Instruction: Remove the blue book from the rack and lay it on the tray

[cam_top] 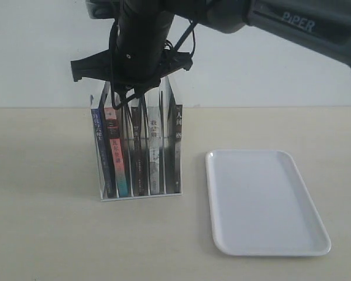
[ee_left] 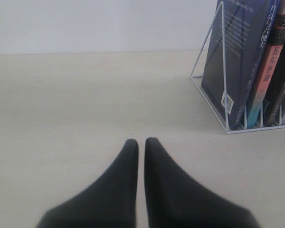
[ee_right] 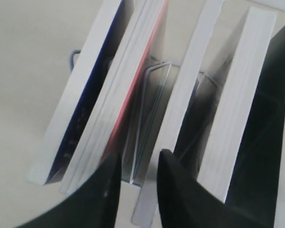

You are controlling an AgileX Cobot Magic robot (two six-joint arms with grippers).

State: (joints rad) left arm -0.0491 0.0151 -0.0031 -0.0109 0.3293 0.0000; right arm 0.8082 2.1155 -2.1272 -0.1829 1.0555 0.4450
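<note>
Only the exterior view takes in the whole layout. The rack (cam_top: 139, 195) stands on the pale surface (cam_top: 47, 234) with the tray (cam_top: 263, 205) lying flat beside it, apart from it and holding nothing. The blue book (cam_top: 98, 153) stands upright in the rack at the end farthest from the tray, just beside a red-spined book (cam_top: 112, 153). The right arm (cam_top: 141, 41) reaches across from the tray's side and hangs pointing down over the rack's top. Its wrist hides its tips in this view.

The right wrist view looks down on the book tops. The right pincer (ee_right: 138, 161) is open, its two dark fingers (ee_right: 111, 190) apart with nothing between them but a wire divider (ee_right: 145, 95) of the rack. It sits over the gap between the red book and the next one along. The blue book (ee_right: 78, 99) lies one slot further out and is not touched.

The left wrist view alone shows the left pincer (ee_left: 141, 142). It is low over bare surface, closed with only a thin slit between the tips, and empty. The rack's end, with the blue book's cover behind the wire, is off to one side and well apart from it.
</note>
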